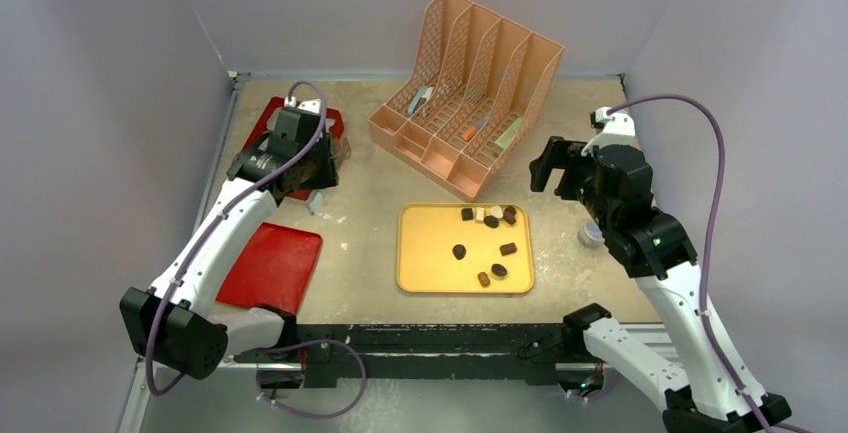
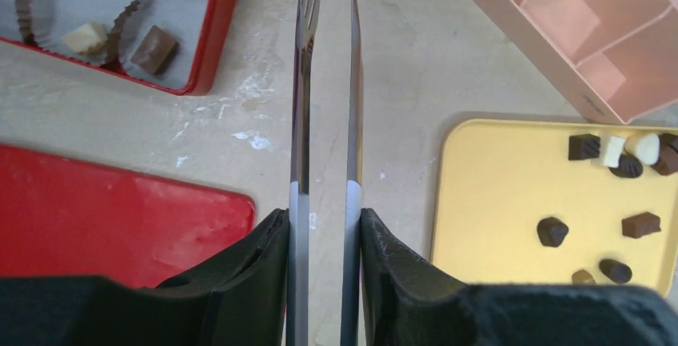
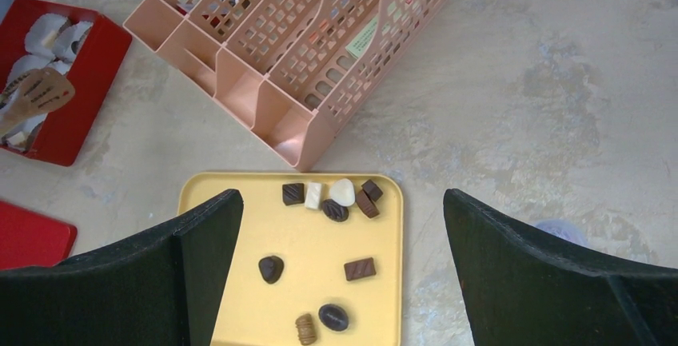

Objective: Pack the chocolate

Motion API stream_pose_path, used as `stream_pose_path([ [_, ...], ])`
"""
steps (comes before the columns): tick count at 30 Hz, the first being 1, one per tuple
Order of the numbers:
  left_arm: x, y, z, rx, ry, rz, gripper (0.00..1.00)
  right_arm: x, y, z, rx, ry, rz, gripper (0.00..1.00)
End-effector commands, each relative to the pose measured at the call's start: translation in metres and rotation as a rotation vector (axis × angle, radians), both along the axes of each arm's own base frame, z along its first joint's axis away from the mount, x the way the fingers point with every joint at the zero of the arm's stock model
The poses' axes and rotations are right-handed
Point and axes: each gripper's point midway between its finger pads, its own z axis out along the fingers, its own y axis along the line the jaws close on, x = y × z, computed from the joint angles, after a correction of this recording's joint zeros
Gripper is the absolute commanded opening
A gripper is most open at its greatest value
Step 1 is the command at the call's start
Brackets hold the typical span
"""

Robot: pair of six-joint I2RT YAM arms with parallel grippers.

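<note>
Several chocolate pieces (image 1: 459, 251), dark, caramel-brown and cream-white, lie on a yellow tray (image 1: 425, 273) at the table's middle; they also show in the right wrist view (image 3: 359, 268). A red box (image 2: 214, 38) with white cup liners holds a cream piece (image 2: 85, 37) and a brown piece (image 2: 153, 49). My left gripper (image 2: 324, 218) is shut on metal tongs (image 2: 302, 122); the blades stand slightly apart with nothing between them, over bare table beside the red box. My right gripper (image 3: 342, 202) is open and empty, high above the tray's right side.
A pink mesh file rack (image 1: 470, 93) stands behind the tray. A flat red lid (image 1: 270, 268) lies at the near left. A small pale round object (image 1: 590, 233) sits right of the tray, partly hidden by my right arm. Grey walls enclose the table.
</note>
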Motion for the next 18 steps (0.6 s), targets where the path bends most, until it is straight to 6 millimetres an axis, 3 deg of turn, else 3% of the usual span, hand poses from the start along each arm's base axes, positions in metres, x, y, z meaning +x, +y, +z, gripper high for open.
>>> stream_pose_path([
  [1, 0.004, -0.029, 0.039, -0.090, -0.148, -0.123, 0.33, 0.001, -0.007, 0.030, 0.007, -0.086, -0.030, 0.97],
  [6, -0.008, -0.063, 0.049, -0.161, -0.172, -0.284, 0.33, 0.002, -0.009, 0.030, 0.003, -0.085, -0.037, 0.97],
  [12, -0.021, -0.096, 0.052, -0.121, -0.200, -0.439, 0.33, 0.005, -0.009, 0.038, -0.010, -0.109, -0.036, 0.97],
  [18, -0.033, -0.134, 0.026, -0.057, -0.169, -0.578, 0.34, 0.008, -0.012, 0.034, -0.035, -0.108, -0.044, 0.97],
])
